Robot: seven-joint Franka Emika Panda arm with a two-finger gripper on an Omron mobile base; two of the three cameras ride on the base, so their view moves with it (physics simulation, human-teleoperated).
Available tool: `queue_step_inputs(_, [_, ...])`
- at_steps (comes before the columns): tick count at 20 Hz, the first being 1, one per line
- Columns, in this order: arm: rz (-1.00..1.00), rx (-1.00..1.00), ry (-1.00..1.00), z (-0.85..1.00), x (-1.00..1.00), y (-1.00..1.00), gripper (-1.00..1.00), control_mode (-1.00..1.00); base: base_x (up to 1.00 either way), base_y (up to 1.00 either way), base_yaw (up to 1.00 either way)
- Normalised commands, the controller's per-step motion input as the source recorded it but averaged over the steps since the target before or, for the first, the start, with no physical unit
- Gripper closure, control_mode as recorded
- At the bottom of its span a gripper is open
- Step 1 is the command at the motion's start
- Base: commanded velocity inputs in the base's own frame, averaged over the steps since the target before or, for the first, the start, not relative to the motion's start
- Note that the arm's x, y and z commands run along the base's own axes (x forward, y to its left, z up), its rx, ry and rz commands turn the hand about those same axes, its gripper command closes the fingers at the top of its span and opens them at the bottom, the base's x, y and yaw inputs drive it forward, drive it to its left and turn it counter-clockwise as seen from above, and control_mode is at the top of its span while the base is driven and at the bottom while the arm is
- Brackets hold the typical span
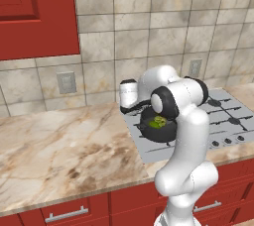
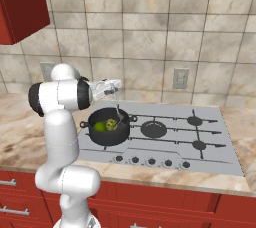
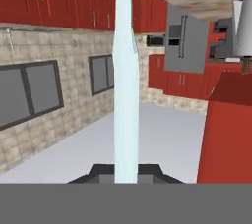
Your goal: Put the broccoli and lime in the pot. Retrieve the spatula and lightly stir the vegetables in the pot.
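Observation:
The dark pot (image 2: 106,135) stands on the front left burner of the cooktop. Inside it lie the smooth green lime (image 2: 99,127) and, to its right, the lumpy yellowish broccoli (image 2: 112,124). My gripper (image 2: 113,86) hovers above the pot's far right rim, shut on the top of the spatula (image 2: 117,106). The slim spatula hangs down with its lower end inside the pot beside the broccoli. In the hand view the pale spatula handle (image 3: 125,95) runs straight up from between my fingertips (image 3: 100,171). From the left the pot (image 1: 158,130) and the green vegetables (image 1: 158,121) show partly behind my arm.
The grey cooktop (image 2: 170,137) has more burners to the right of the pot and a row of knobs (image 2: 150,161) along its front edge. A marble counter (image 1: 59,141) stretches to the left. The tiled wall carries an outlet (image 2: 180,78), and a red cabinet (image 1: 34,12) hangs at the upper left.

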Motion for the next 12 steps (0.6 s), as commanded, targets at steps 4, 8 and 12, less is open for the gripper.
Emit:
queue_step_inputs(4, [-0.09,0.05,-0.04,-0.11,-0.08,0.00,1.00,-1.00,0.00,0.00,0.00])
queue_step_inputs(8, [-0.02,0.00,0.00,0.00,-0.09,0.08,1.00,-1.00,0.00,0.00,0.00])
queue_step_inputs(12, [-0.03,0.00,0.00,0.00,-0.01,0.20,1.00,-1.00,0.00,0.00,0.00])
